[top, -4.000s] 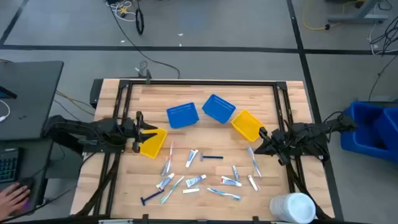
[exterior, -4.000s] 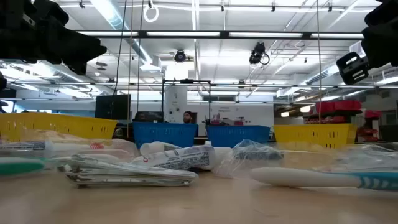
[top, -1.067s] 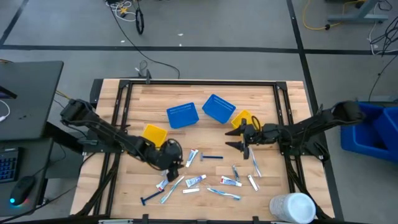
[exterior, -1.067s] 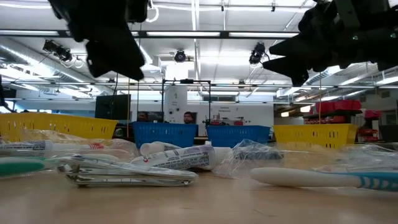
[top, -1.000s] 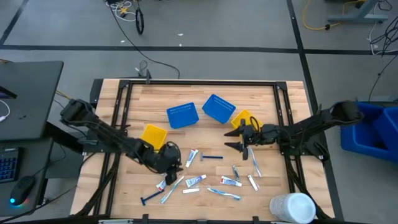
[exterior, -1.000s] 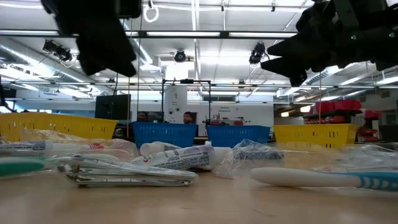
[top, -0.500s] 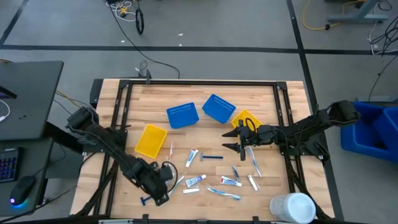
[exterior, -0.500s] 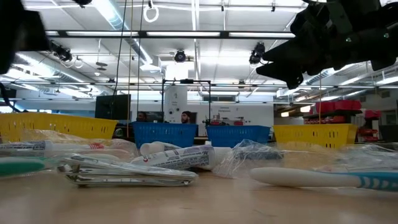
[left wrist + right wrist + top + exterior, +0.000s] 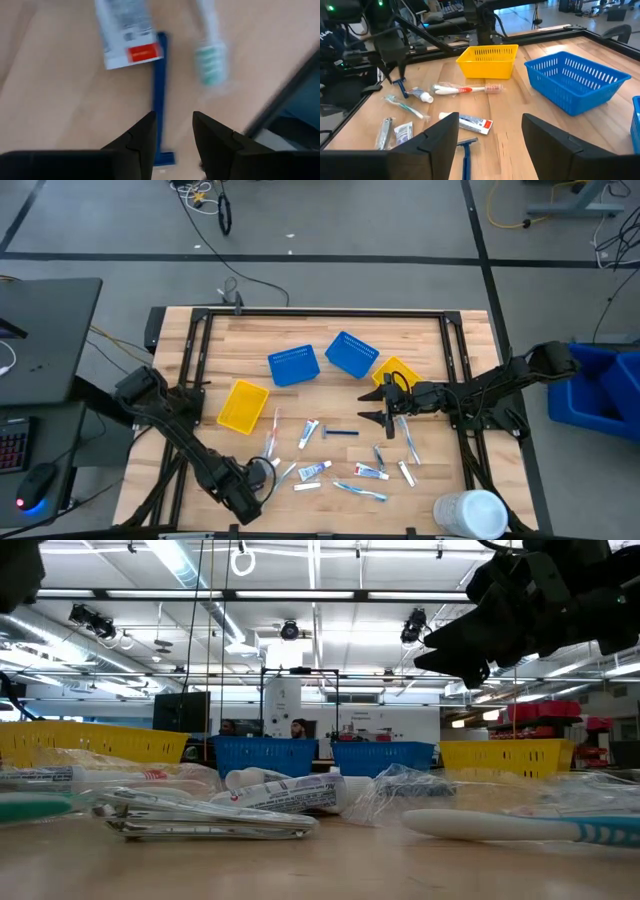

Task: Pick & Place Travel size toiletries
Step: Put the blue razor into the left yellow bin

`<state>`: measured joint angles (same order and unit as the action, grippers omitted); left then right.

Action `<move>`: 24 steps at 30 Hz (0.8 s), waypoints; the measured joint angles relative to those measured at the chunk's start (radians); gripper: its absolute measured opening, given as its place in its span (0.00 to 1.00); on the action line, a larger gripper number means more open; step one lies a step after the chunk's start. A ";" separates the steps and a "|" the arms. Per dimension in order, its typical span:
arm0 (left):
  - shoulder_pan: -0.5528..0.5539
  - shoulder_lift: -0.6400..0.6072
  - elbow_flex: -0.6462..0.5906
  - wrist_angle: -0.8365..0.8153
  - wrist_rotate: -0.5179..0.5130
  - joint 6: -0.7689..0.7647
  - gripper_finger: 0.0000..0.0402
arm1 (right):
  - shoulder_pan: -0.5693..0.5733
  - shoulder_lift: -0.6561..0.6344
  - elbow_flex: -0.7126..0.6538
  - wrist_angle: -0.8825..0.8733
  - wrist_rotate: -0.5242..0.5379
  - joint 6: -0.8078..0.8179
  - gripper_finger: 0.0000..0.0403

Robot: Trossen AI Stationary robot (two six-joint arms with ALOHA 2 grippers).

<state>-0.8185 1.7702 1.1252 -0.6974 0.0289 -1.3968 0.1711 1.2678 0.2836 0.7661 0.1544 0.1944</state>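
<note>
- Where the toiletries (image 9: 335, 455) lie scattered, lower centre of the high view, no print on them is legible; a red patch marks one tube (image 9: 128, 33).
- Razor (image 9: 160, 95): long axis runs up the left wrist frame, head at the bottom edge, toothbrush (image 9: 210, 45) beside it.
- Left gripper (image 9: 172, 142): part open, empty, directly over the razor.
- Right gripper (image 9: 372, 405): part open, empty, right of centre, beside a yellow basket (image 9: 398, 372).

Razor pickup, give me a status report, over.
Left gripper open, empty, low over the razor at the table's near-left edge. Right gripper open, empty, waiting above the table by a yellow basket. A tube overlaps the razor's handle.
</note>
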 joint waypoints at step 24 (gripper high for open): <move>0.002 -0.005 -0.086 0.114 0.030 0.095 0.33 | 0.000 0.000 0.000 -0.007 0.000 0.000 0.57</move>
<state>-0.8165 1.7649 1.0397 -0.5839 0.0586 -1.3014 0.1710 1.2678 0.2836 0.7593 0.1547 0.1944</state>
